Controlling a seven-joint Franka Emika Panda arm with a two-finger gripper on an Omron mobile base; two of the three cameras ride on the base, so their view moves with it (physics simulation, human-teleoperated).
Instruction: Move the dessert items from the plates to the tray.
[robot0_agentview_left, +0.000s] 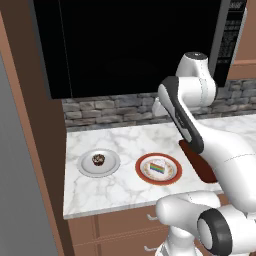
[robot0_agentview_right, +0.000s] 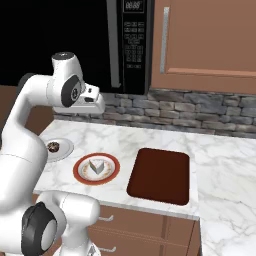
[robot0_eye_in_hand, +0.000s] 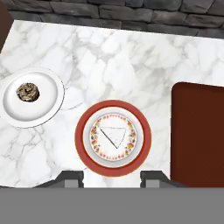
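Observation:
The chocolate cupcake (robot0_eye_in_hand: 28, 92) sits on the silver-grey plate (robot0_eye_in_hand: 46, 107) at the counter's left. To its right, the rainbow cake slice (robot0_eye_in_hand: 114, 135) lies flat on the red-rimmed plate (robot0_eye_in_hand: 82, 135). My gripper (robot0_eye_in_hand: 112, 177) hangs high above the near rim of that plate, open, with nothing between its fingers. The dark reddish-brown tray (robot0_eye_in_hand: 199, 131) lies bare to the right of the red-rimmed plate. From the right base, the cupcake (robot0_agentview_right: 52, 146), the slice (robot0_agentview_right: 96, 167) and the tray (robot0_agentview_right: 160, 175) stand in a row. From the left base, my arm covers part of the tray (robot0_agentview_left: 192, 157).
A black microwave (robot0_agentview_right: 131, 45) hangs above the marble counter (robot0_agentview_right: 150, 137), with a stone backsplash (robot0_eye_in_hand: 131, 13) behind. A wooden cabinet (robot0_agentview_right: 210, 40) is at the upper right. The counter's front edge, with drawers (robot0_agentview_left: 125, 225) below, runs just in front of the plates.

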